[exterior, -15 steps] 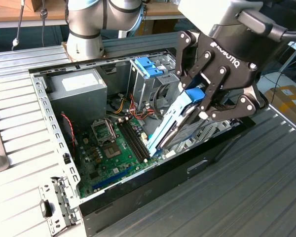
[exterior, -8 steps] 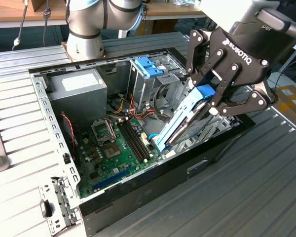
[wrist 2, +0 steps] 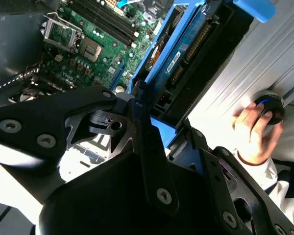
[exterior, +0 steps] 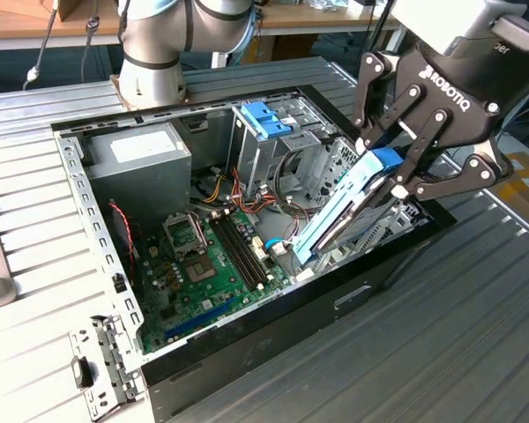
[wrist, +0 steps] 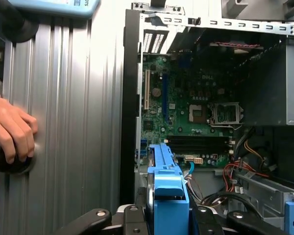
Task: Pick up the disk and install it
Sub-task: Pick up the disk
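Note:
The disk (exterior: pixel 342 214), a flat grey drive in bright blue rails, hangs steeply tilted over the open computer case (exterior: pixel 247 348), at the side wall on the exterior view's right. Its lower end reaches down toward the motherboard (exterior: pixel 203 256). My gripper (exterior: pixel 381 172) is shut on the disk's upper end, one black finger on each side. In the second wrist view the disk (wrist 2: pixel 186 54) runs away from the gripper (wrist 2: pixel 166 129) toward the green board. The first wrist view has the disk's blue rail (wrist: pixel 166 183) edge-on between the fingers (wrist: pixel 132 220).
A grey power-supply box (exterior: pixel 137 163) fills the case's far corner. A metal drive cage with a blue clip (exterior: pixel 263 119) stands behind the disk, with loose cables beside it. A person's hand (wrist: pixel 12 129) rests on a black knob on the ribbed table outside the case.

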